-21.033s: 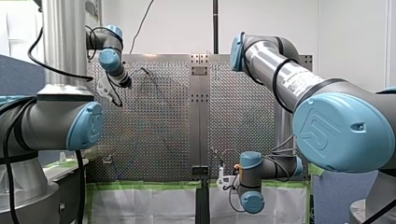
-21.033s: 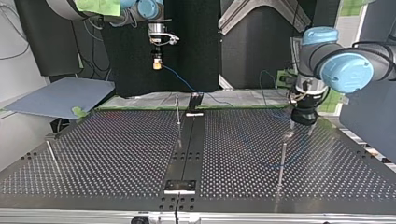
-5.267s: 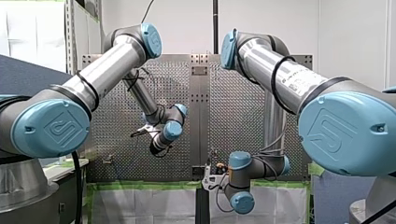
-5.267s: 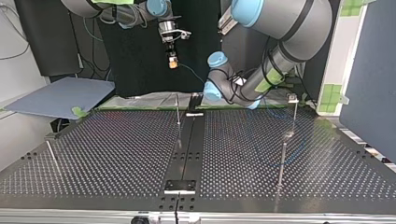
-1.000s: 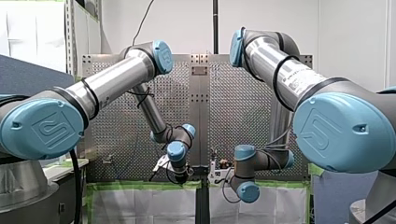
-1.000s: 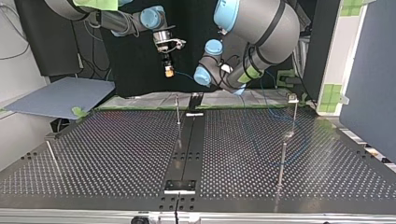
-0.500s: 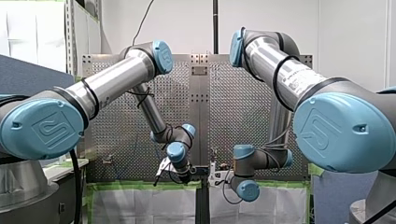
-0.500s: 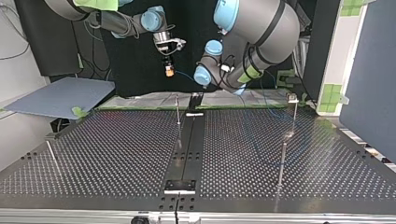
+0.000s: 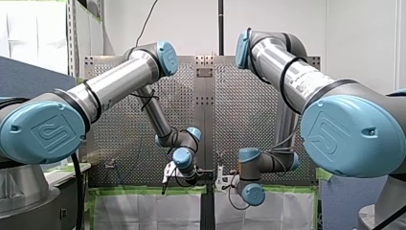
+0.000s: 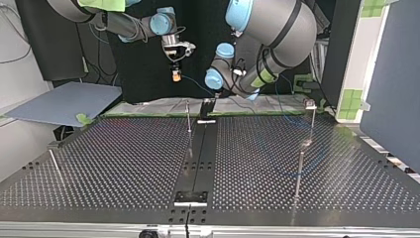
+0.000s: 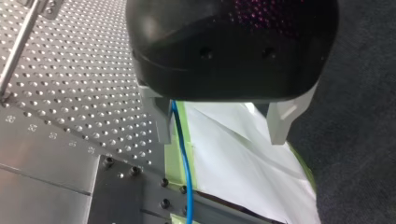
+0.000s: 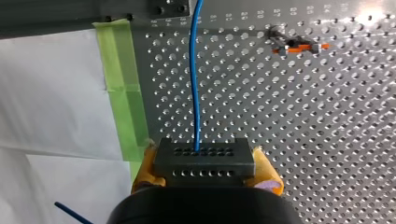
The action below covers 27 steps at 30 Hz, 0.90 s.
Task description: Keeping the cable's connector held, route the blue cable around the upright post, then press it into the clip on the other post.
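In the right wrist view my right gripper (image 12: 205,170) is shut, its yellow pads (image 12: 144,168) clamping a dark grey connector (image 12: 203,157). The blue cable (image 12: 194,79) leaves the connector and runs straight ahead over the perforated plate. In the left wrist view my left gripper (image 11: 219,133) stands open. The blue cable (image 11: 185,158) hangs between its pale fingers, close against one finger (image 11: 161,125). In the top view my right gripper (image 10: 175,74) hovers beyond the table's far edge, with my left arm's wrist (image 10: 217,74) beside it. A thin upright post (image 10: 188,116) stands under them.
A post with a clip on top (image 10: 311,116) stands at the top view's right, and a second post (image 10: 298,173) stands nearer the camera. Another post (image 10: 53,162) leans at that view's left. An orange-marked clip (image 12: 299,45) lies ahead of my right gripper. Green tape (image 12: 122,88) edges the plate.
My left arm has come down and toward my right gripper, bringing its open fingers around the cable. My right gripper has shifted slightly to the top view's right, still holding the connector.
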### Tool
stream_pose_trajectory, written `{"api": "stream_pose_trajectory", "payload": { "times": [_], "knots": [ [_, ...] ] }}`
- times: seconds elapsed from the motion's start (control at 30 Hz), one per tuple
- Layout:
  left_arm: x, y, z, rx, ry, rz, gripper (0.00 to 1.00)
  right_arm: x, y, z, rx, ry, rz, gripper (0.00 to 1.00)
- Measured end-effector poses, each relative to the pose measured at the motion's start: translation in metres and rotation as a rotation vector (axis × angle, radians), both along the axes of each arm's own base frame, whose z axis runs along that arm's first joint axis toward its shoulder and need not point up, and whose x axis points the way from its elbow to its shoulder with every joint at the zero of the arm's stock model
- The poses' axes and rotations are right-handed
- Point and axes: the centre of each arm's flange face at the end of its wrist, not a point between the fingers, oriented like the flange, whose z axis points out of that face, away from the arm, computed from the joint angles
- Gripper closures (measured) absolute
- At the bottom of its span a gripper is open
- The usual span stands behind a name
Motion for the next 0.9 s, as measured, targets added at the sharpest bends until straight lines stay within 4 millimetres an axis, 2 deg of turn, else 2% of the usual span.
{"api": "stream_pose_trajectory", "payload": {
  "times": [0.27, 0.9],
  "knots": [
    [-0.0019, -0.0035, -0.0004, -0.051, 0.013, 0.013, 0.02, 0.0006, -0.0009, -0.0009, 0.011, 0.019, 0.001, 1.00],
    [-0.0058, -0.0066, -0.0005, -0.034, 0.020, -0.009, 0.02, -0.0001, 0.0006, -0.0028, 0.028, 0.047, 0.006, 1.00]
  ]
}}
